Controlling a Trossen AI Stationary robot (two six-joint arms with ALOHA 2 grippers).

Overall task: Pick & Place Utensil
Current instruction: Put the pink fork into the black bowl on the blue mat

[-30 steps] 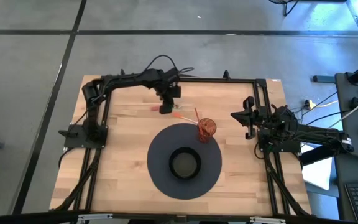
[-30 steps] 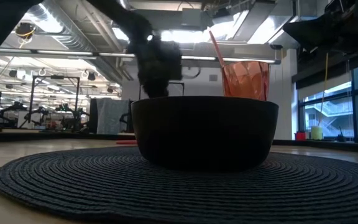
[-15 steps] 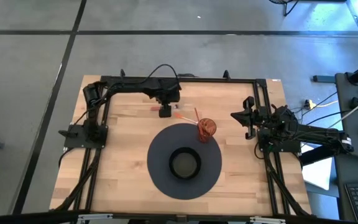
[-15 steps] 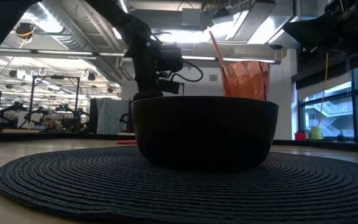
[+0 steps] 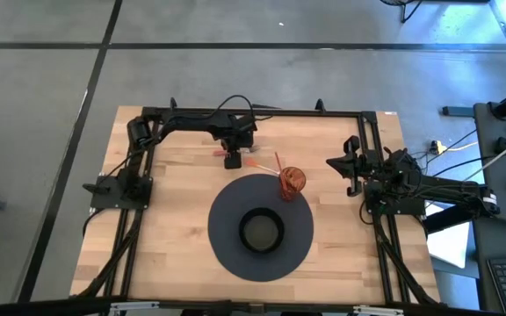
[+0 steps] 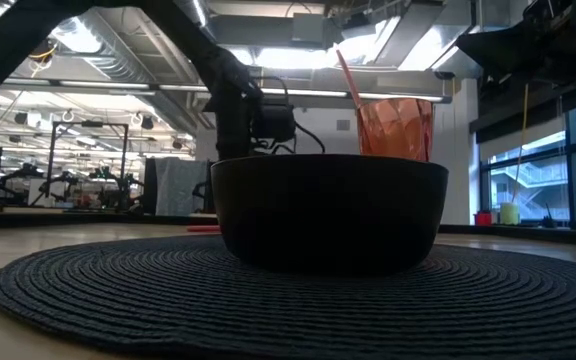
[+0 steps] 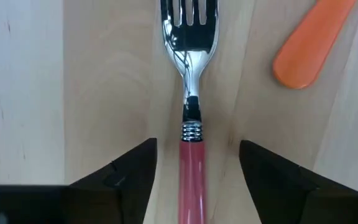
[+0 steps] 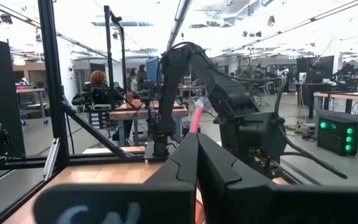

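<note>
The left gripper (image 7: 194, 180) is seen low over the far part of the wooden table (image 5: 174, 228), with its two dark fingers (image 7: 126, 177) spread wide and nothing clamped between them. A fork (image 7: 190, 81) with a red handle and a shiny metal head lies flat on the wood, and its handle runs straight through the gap between the fingers (bare wood shows on either side of it, so no contact is made). The tines point away from the wrist. Just beside the fork's head, the rounded end of an orange utensil handle (image 7: 309, 43) rests on the table, apart from the fork.

In the high view the left gripper (image 5: 233, 158) is placed just beyond the far edge of a round dark woven mat (image 5: 227, 254). A black bowl (image 5: 261, 230) sits at the mat's centre, and an orange translucent cup (image 5: 292, 183) stands at the mat's far right rim with a red stick-like utensil leaning in it.

The right gripper (image 5: 351, 165) is parked at the right side of the table, its fingers pressed together and empty.
</note>
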